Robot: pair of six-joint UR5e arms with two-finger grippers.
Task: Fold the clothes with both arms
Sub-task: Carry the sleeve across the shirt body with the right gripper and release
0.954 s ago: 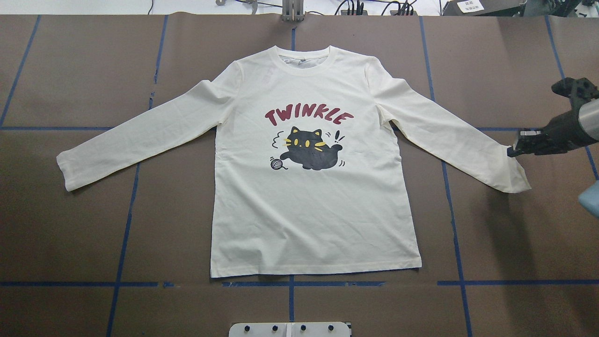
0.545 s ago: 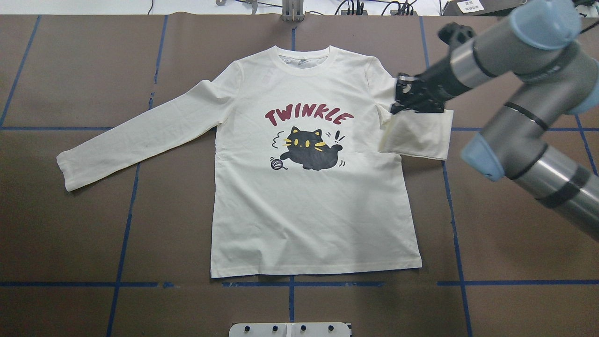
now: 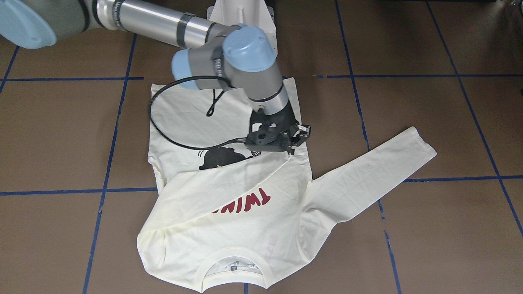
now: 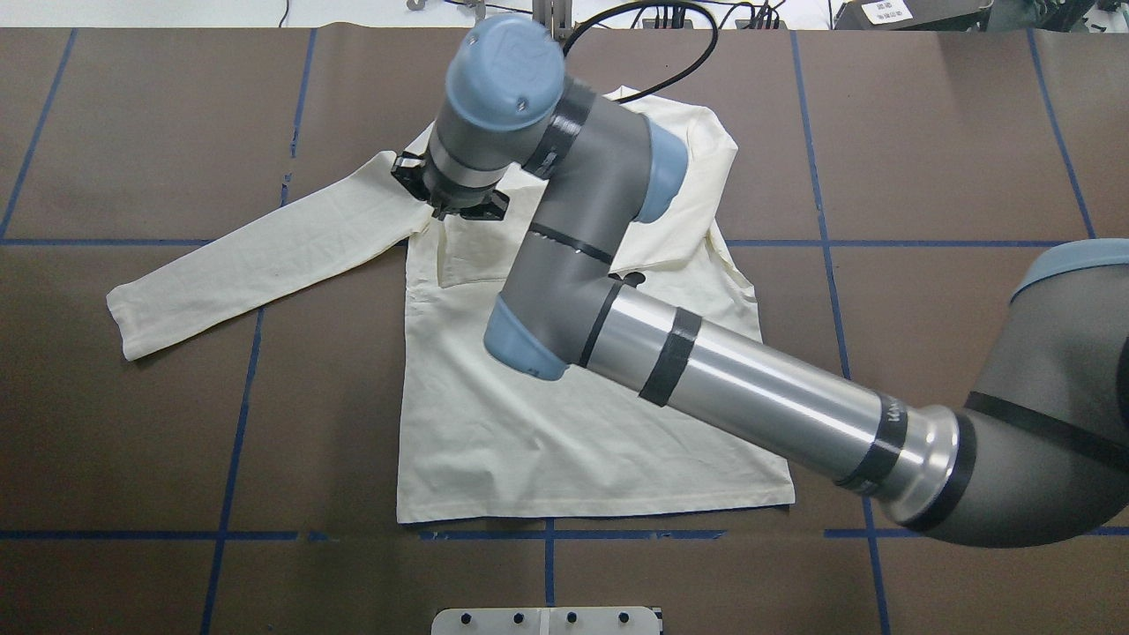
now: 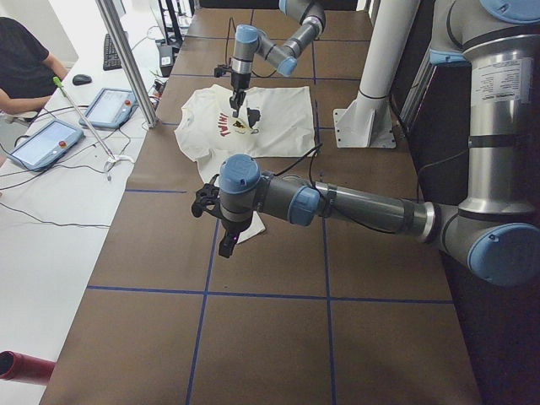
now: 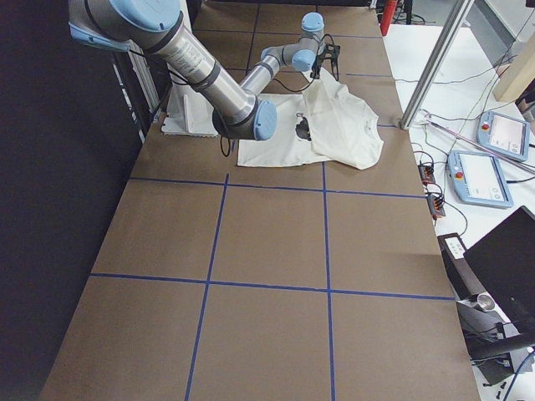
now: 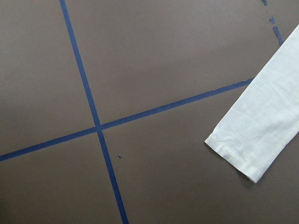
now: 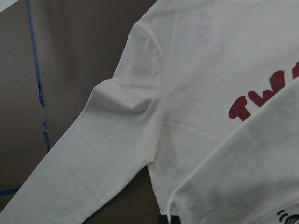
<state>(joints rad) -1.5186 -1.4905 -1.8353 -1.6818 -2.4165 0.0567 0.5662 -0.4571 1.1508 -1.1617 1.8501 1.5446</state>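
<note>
The right gripper (image 3: pixel 295 143), clamped on a sleeve (image 3: pixel 229 183) drawn across the T-shirt (image 4: pixel 564 441) (mid-desk, collar toward the far edge), could drag the chest askew by overpulling; I cannot tell whether the left gripper (image 5: pixel 225 240), near the left edge, is apart or together.

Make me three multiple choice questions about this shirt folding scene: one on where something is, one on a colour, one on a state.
1. Where is the right gripper? A over the hem; B at the base of the outstretched sleeve; C off the table.
2. What colour is the lettering? A blue; B green; C dark red.
3. How is the other sleeve? A pulled across the chest, held by the gripper; B flat on the table; C rolled up.
Answers: 1 B, it sits by that armpit; 2 C, red letters show; 3 A, it slants from shoulder to gripper.
</note>
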